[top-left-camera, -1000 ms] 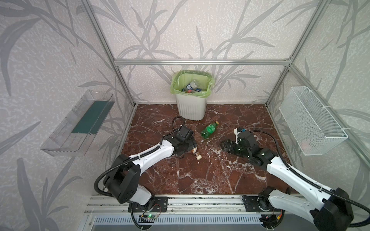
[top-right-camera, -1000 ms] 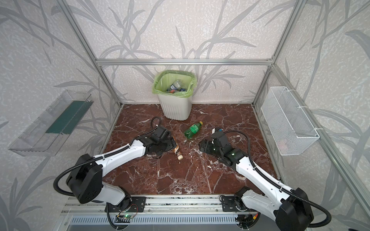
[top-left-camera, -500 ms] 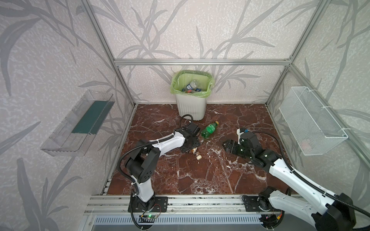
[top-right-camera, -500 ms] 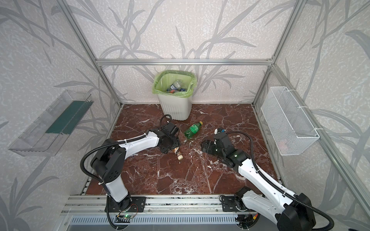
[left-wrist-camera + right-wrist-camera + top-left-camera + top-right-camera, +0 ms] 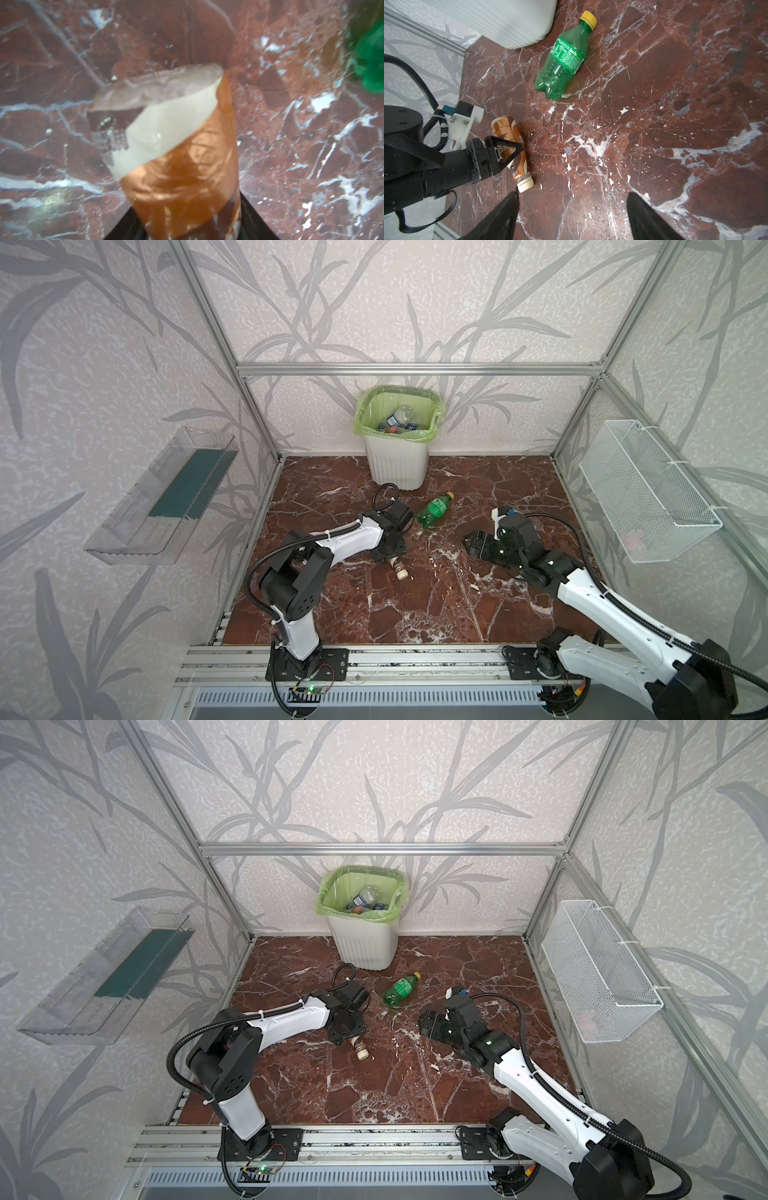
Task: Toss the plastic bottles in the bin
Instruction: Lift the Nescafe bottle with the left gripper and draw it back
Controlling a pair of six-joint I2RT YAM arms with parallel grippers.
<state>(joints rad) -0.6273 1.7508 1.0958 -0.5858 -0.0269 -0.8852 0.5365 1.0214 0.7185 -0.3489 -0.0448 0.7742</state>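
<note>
Left pincer (image 5: pixel 513 152) clasps brown bottle (image 5: pixel 503 127), hiding its middle.

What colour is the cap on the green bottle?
The cap is yellow; right wrist view shows it best.

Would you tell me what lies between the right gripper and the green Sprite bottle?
Nothing: between the right gripper and the green Sprite bottle the right wrist view shows bare marble floor.
</note>
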